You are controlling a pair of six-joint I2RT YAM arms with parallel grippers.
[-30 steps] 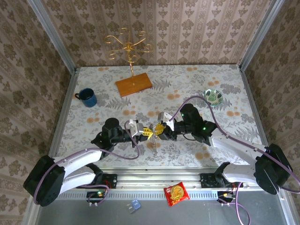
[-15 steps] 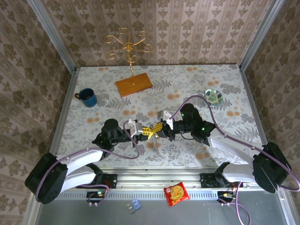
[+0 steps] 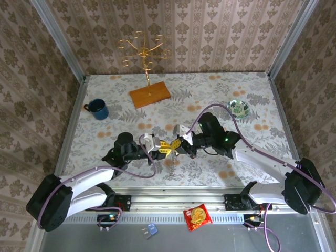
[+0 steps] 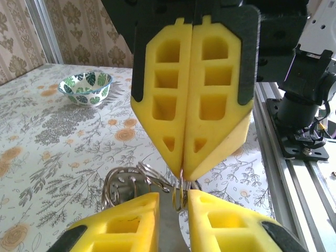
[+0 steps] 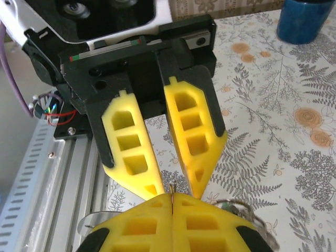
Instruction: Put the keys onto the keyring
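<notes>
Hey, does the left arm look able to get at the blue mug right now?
Probably yes: the mug stands alone, nothing between it and the left gripper, whose jaws are apart; the right gripper pinches the keyring.

Nothing legible anywhere right now: not a word, number or brand that can be called on any surface. The red packet (image 3: pixel 197 216) at the near edge carries a yellow printed badge, but its lettering is too small to read.
</notes>
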